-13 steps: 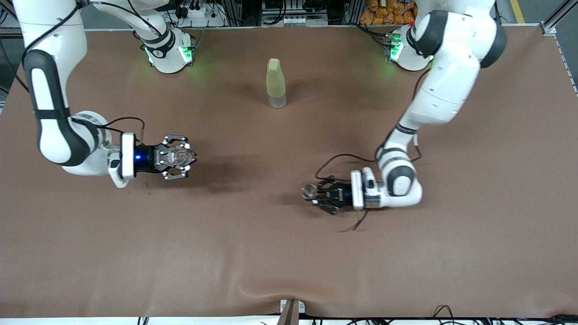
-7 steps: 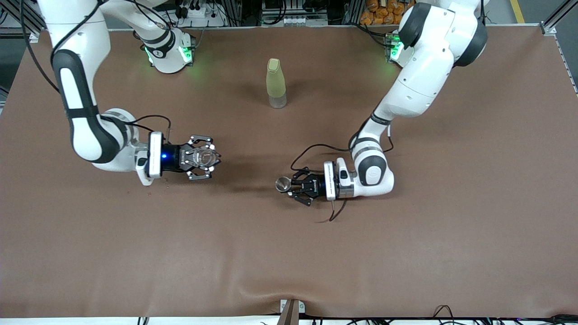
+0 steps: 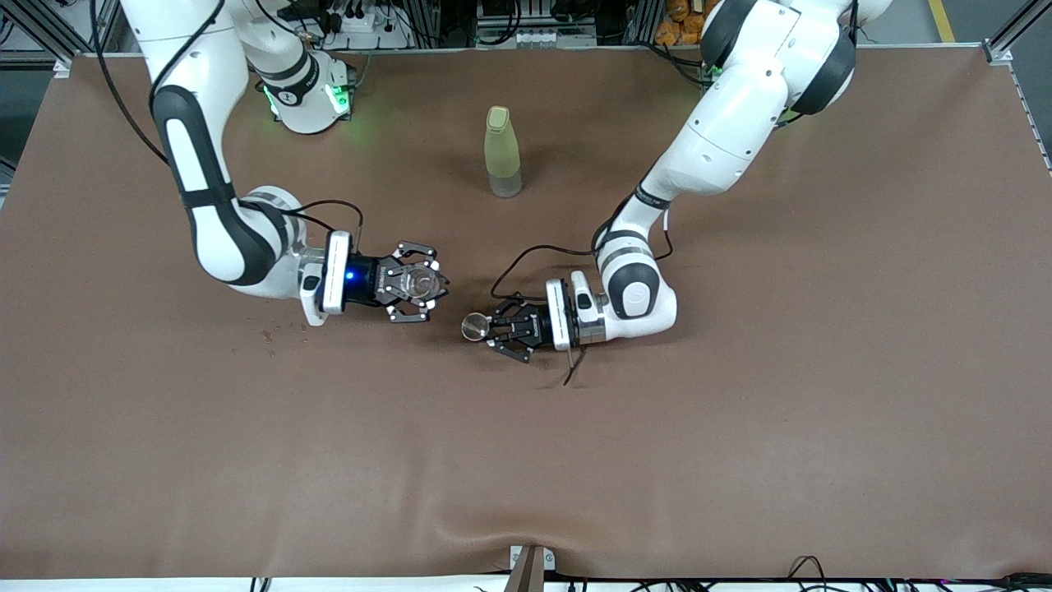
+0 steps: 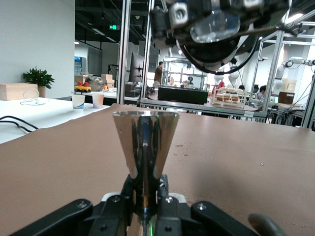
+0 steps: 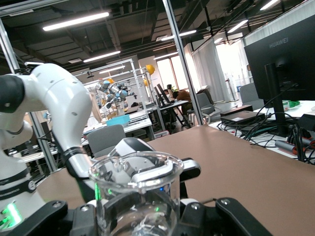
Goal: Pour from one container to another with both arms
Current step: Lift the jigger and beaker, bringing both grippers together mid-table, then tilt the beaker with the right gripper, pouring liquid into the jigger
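Over the middle of the brown bench (image 3: 740,427), my two pincers face each other with a small gap between them. My right pincer (image 3: 423,284) is clamped on the clear glass cup (image 3: 421,283), one short round see-through vessel with a thick rim and a small pouring lip; in the right wrist view the glass cup (image 5: 135,194) stands upright between my black fingers (image 5: 246,216). My left pincer (image 3: 493,327) is clamped on the silver jigger (image 3: 474,326), one polished metal piece whose round mouth faces up at the front camera. In the left wrist view the jigger (image 4: 145,147) shows as a smooth mirror-bright cone flaring upward from a narrow waist, which is where my fingers pinch it. In that view the right pincer (image 4: 214,24) and the cup's glass base hang higher than the jigger's rim.

My right arm (image 3: 218,197) comes down from its base, bends at the elbow and runs level toward the centre, wrist horizontal. My left arm (image 3: 723,107) does the same from its own end, forearm dropping steeply, wrist level.

One tall yellow-green bottle (image 3: 501,152) with a matte sleeve and a clear base stands upright on the bench, farther from the front camera than both pincers. The bench cover is soft and leathery, with a shallow wrinkle near its front edge and a few small specks under my right wrist.
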`<action>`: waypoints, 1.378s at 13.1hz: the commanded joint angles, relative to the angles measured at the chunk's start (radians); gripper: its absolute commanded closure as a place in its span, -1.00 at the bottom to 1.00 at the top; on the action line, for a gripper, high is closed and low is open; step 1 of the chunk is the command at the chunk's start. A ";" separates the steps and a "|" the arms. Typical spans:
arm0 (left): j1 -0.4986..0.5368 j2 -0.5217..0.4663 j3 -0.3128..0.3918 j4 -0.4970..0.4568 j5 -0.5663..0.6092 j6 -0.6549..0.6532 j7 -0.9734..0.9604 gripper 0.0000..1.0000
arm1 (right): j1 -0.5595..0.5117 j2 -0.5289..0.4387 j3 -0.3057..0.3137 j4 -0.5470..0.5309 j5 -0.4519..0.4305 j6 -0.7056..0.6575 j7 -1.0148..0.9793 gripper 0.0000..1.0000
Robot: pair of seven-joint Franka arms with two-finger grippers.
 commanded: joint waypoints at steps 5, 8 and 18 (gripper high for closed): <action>-0.047 -0.009 0.016 0.029 -0.103 0.044 0.007 1.00 | 0.148 -0.002 -0.009 -0.021 0.221 0.101 -0.067 1.00; -0.046 -0.005 0.016 0.029 -0.107 0.044 0.013 1.00 | 0.185 0.000 -0.009 -0.014 0.269 0.143 -0.068 1.00; -0.010 -0.013 0.016 0.019 -0.087 0.030 0.050 1.00 | 0.173 0.007 -0.008 -0.018 0.269 0.164 0.085 1.00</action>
